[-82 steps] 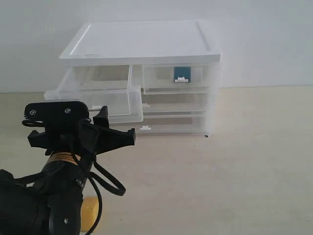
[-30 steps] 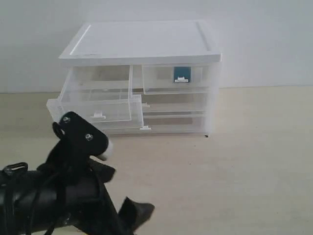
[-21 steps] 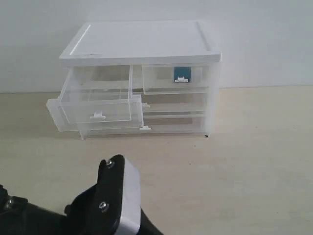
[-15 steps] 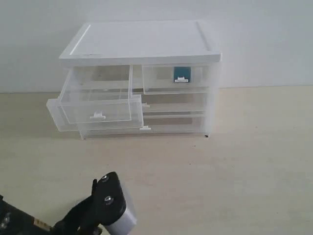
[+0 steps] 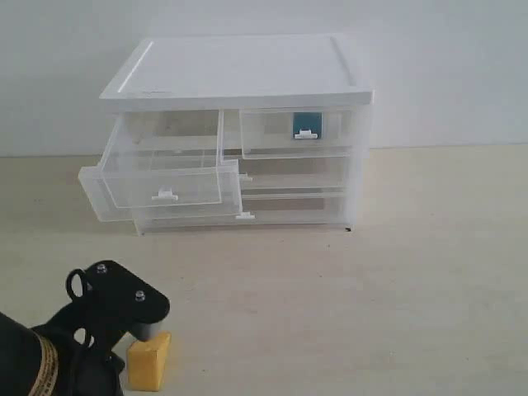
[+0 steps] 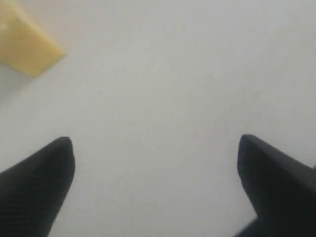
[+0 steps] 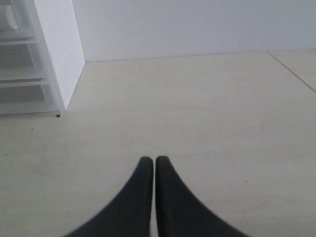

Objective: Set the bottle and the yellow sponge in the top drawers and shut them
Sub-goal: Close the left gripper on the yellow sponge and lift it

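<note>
The bottle (image 5: 306,122) seems to be already inside the closed right top drawer (image 5: 272,132) of the cabinet (image 5: 239,70), its teal label showing through. The left top drawer (image 5: 161,177) is pulled out and looks empty. The yellow sponge (image 5: 148,360) lies on the desk (image 5: 396,289), well in front of the cabinet, not yet picked up. The left gripper (image 6: 154,148) has its fingers spread around nothing, and the right gripper (image 7: 150,160) has its fingers pressed together. What is left: put the sponge in the open drawer and close it.

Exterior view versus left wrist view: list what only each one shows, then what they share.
Only the exterior view: the white-roofed plastic cabinet, its left top drawer pulled out, and the right top drawer shut with a teal-labelled bottle inside. Only the left wrist view: the black fingers of the left gripper, open wide above the pale table. Both: the yellow foam sponge lying on that table.
</note>
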Motion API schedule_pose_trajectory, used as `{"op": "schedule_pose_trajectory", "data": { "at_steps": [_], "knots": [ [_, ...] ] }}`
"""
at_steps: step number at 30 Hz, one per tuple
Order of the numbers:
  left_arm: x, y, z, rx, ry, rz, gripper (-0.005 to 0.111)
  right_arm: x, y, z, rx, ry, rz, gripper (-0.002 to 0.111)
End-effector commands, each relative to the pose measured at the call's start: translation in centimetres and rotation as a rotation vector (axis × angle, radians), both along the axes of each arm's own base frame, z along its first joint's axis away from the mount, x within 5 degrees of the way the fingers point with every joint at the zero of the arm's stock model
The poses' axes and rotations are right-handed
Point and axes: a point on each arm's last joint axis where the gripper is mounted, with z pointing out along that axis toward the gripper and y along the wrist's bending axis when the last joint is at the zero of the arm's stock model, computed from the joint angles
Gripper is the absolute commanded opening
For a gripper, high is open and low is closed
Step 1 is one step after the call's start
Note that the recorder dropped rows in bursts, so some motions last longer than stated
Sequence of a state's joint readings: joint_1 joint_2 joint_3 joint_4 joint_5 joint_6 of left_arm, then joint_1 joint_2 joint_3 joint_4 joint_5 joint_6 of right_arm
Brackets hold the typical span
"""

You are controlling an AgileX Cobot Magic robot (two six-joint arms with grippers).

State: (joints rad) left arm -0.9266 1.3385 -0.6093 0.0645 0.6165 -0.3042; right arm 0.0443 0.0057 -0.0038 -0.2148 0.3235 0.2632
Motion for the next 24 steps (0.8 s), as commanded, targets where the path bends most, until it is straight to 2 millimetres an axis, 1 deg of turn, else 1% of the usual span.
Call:
{"op": "schedule_pose_trajectory", "data": {
  "at_steps": [1,6,9,11,12,14,18,24],
  "knots": [
    [1.6,0.5,0.4,0.035,-0.145,0.131,0.085,0.0,0.0,-0.1,-0.003,-0.003,-0.003,0.0],
    [2.7,0.5,0.3,0.034,-0.244,0.2,0.085,0.0,0.0,-0.1,-0.003,-0.003,-0.003,0.0],
    [3.8,-0.1,-0.9,-0.015,-0.237,0.235,0.085,0.0,0.0,-0.1,-0.003,-0.003,-0.003,0.0],
    [4.6,0.0,-1.5,-0.02,-0.224,0.271,0.085,0.0,0.0,-0.1,-0.003,-0.005,-0.003,0.0],
    [5.5,0.3,-2.1,-0.007,-0.211,0.315,0.085,0.0,0.0,-0.1,-0.003,-0.005,-0.003,0.0],
    [6.4,0.5,-2.7,0.002,-0.196,0.349,0.084,0.0,0.0,-0.1,-0.003,-0.005,-0.003,0.0],
    [6.9,-0.3,-3.7,-0.057,-0.176,0.348,0.083,0.0,0.0,-0.1,-0.003,-0.005,-0.003,0.0],
    [7.9,-1.1,-5.3,0.003,-0.154,0.348,0.082,0.0,0.0,-0.1,-0.003,-0.003,-0.003,0.0]
  ]
}}
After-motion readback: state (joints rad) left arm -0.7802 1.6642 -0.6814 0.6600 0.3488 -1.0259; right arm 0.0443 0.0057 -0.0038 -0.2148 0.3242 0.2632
